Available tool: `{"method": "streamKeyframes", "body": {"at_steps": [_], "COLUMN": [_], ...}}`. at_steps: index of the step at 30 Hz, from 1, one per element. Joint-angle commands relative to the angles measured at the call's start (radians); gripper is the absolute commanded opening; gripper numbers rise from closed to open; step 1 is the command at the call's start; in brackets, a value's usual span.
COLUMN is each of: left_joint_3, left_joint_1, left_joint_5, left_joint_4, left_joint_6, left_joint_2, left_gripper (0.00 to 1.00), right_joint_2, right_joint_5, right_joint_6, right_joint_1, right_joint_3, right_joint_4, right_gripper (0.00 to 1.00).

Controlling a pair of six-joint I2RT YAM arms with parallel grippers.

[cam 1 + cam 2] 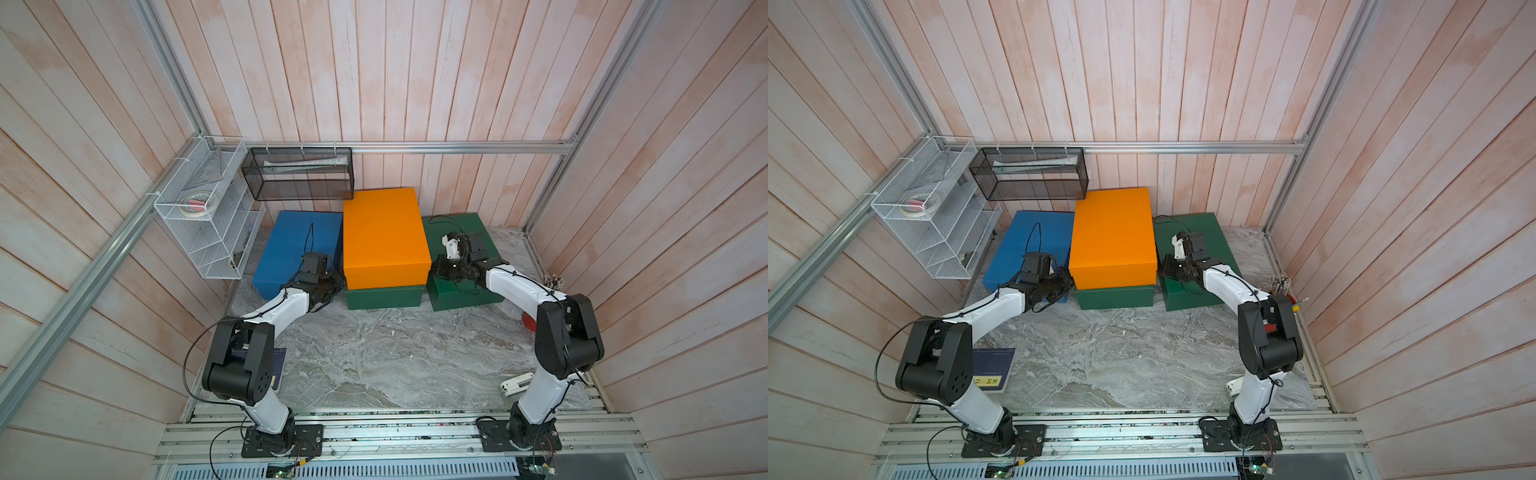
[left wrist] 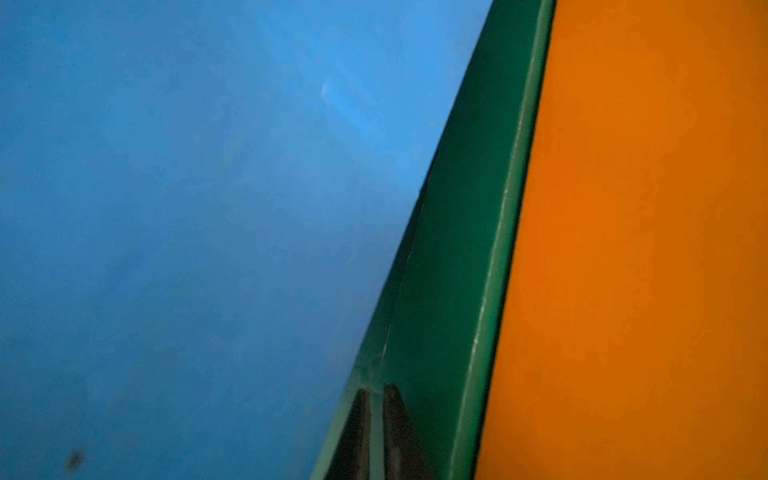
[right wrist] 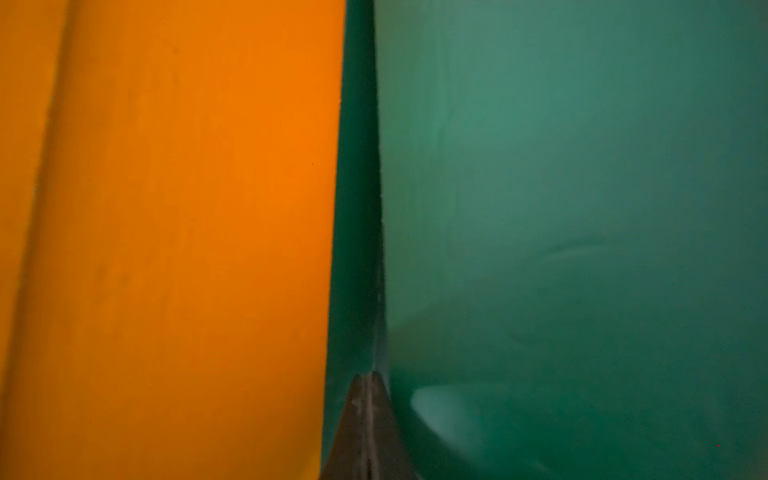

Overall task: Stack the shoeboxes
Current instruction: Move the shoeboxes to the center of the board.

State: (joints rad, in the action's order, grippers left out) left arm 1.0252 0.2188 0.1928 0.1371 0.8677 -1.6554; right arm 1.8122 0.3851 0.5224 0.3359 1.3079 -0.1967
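An orange shoebox [image 1: 384,232] lies on top of a dark green shoebox [image 1: 384,296] at the back middle of the table. The blue shoebox [image 1: 291,245] stands to their left and another dark green shoebox [image 1: 461,226] to their right, both on the table. My left gripper [image 2: 376,390] is shut, and its tips rest against the lower green box's [image 2: 457,270] side, between the blue box [image 2: 187,228] and the orange box [image 2: 644,249]. My right gripper [image 3: 368,376] is shut, with its tips in the narrow gap between the orange box [image 3: 187,228] and the right green box [image 3: 582,208].
A white wire rack [image 1: 208,216] and a black mesh basket [image 1: 299,174] hang at the back left. A dark blue book [image 1: 992,370] lies by the left arm's base. A white tool [image 1: 515,384] and a red object [image 1: 528,322] lie by the right arm.
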Motion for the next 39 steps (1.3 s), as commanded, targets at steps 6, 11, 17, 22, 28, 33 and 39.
{"method": "streamKeyframes", "body": {"at_steps": [6,11,17,22,28,33,39], "left_joint_3": [0.033,0.03,-0.004,-0.057,-0.143,-0.223,-0.265], "left_joint_1": [-0.013,-0.013,-0.002,0.015,0.045,0.06,0.065], "left_joint_5": [0.006,0.029,0.05,0.039,0.025,0.011,-0.009], "left_joint_4": [-0.011,-0.032,-0.044,-0.044,-0.053,-0.057,-0.017], "left_joint_6": [-0.025,-0.019,0.005,0.013,0.033,0.052,0.05], "left_joint_2": [-0.051,-0.063,-0.024,0.032,0.111,0.201,0.29], "left_gripper": [0.12,0.12,0.12,0.12,0.12,0.12,0.12], "right_joint_2": [0.072,0.055,-0.006,-0.071,-0.152,-0.217,-0.299], "right_joint_5": [0.034,0.098,0.109,0.099,0.086,0.074,0.05], "right_joint_6": [0.034,0.065,0.091,0.112,0.129,0.15,0.181], "right_joint_1": [0.035,0.039,0.06,0.079,0.099,0.118,0.151], "right_joint_3": [0.012,-0.035,-0.1,-0.183,-0.276,-0.341,-0.399], "right_joint_4": [0.019,0.099,0.148,0.175,0.2,0.215,0.22], "right_gripper": [0.0,0.0,0.0,0.0,0.0,0.0,0.0]}}
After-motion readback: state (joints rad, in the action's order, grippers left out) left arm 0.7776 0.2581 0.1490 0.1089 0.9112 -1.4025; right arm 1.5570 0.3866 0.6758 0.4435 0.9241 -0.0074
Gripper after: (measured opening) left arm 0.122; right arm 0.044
